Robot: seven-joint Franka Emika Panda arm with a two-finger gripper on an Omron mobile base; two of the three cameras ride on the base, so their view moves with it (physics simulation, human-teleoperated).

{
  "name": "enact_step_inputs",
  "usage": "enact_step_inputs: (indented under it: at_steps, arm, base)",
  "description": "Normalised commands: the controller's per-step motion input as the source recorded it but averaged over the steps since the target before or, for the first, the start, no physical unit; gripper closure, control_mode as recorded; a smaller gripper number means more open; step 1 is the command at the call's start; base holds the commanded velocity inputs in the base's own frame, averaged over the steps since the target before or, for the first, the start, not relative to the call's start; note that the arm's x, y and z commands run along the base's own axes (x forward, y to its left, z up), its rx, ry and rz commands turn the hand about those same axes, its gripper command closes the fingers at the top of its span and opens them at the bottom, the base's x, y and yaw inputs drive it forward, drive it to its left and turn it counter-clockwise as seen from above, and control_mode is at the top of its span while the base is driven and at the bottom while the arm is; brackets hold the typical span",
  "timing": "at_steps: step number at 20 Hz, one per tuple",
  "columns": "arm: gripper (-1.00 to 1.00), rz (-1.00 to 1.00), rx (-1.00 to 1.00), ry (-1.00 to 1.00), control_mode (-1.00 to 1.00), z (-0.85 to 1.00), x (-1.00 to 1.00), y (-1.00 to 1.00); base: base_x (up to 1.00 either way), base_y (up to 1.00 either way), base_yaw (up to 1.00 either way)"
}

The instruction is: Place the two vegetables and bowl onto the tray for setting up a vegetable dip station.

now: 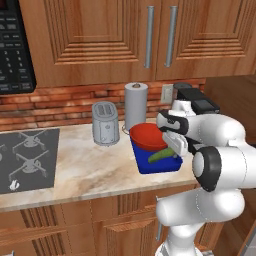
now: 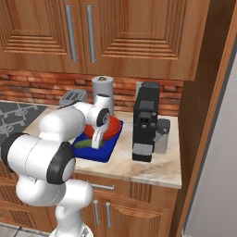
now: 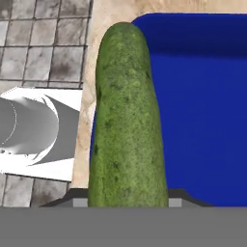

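dark green, mottled cucumber (image 3: 126,120) held over deep blue tray (image 3: 202,96).

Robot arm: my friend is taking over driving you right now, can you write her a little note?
Gripper: shut on the cucumber, held over the near end of the blue tray.
Red bowl: already on the tray, at its far end.
Carrot: I can't spot it, so I can't tell if it is on the tray.
Done: bowl placed.
Left: lower and let go of the cucumber on the tray, then check for the carrot.
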Motion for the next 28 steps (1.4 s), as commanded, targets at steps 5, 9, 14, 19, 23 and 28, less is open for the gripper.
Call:
enact_step_inputs:
  at_steps: [5,9,14,19,23,28]
  arm:
    - [1.0,0.0,0.1,-0.09,-1.0,-0.09,0.03,0.0]
    - [1.0,0.0,0.05,-0.11,-1.0,-0.09,0.12,0.0]
    - [1.0,0.0,0.0,-0.06,-1.0,-0.07,0.19,-0.01]
    - [1.0,0.0,0.0,-0.03,-1.0,-0.07,0.22,0.0]
    - [1.0,0.0,0.0,0.0,-1.0,-0.09,0.22,0.0]
    - [1.0,0.0,0.0,0.0,-1.0,-0.12,0.14,0.0]
  base:
    - [0.0,0.0,0.0]
    - [0.0,0.0,0.0]
    - [0.0,0.0,0.0]
    - [0.0,0.0,0.0]
    - [0.0,0.0,0.0]
    - [0.0,0.0,0.0]
